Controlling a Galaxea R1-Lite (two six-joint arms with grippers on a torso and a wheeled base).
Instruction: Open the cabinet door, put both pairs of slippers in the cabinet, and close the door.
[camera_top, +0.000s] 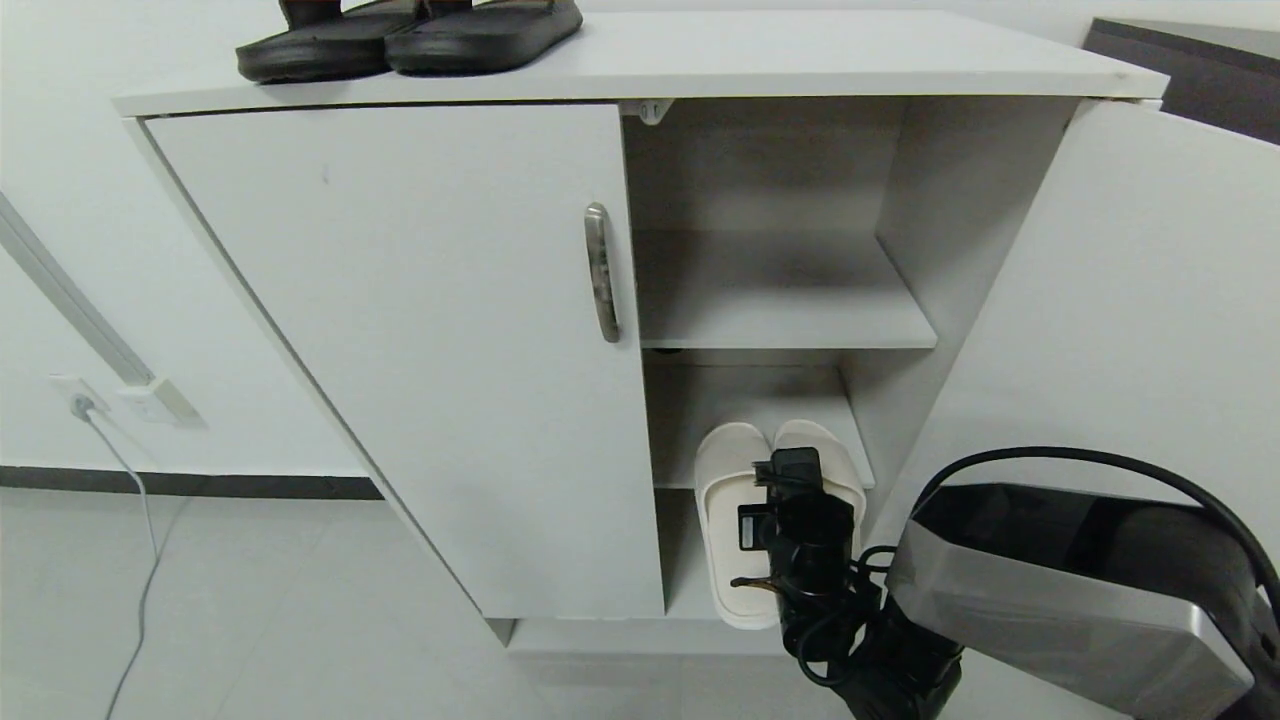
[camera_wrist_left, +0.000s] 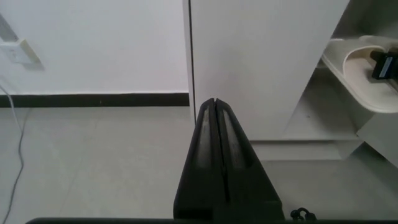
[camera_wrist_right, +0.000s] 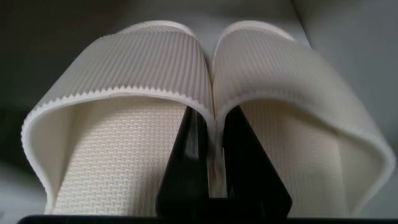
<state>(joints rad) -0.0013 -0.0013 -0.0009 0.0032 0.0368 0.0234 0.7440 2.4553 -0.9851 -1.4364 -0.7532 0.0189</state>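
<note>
Right gripper (camera_top: 795, 480) jaws pinch the likely light, squashy white slippers (camera_top: 727, 520) by their touching inner straps at the cabinet's (camera_top: 400, 350) lower shelf; left gripper (camera_wrist_left: 215, 107) jaws pressed together, black slippers (camera_top: 410, 40) on top.

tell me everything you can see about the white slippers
The white slippers are a cream pair that looks like soft foam, each with a wide ribbed strap and a finely textured footbed. They sit side by side, soles down, toes pointing into the cabinet. Their toe ends are over the lower shelf in the open right half, and their heels jut out past its front edge. The right gripper is shut on their touching inner edges, reaching in under the straps.
</note>
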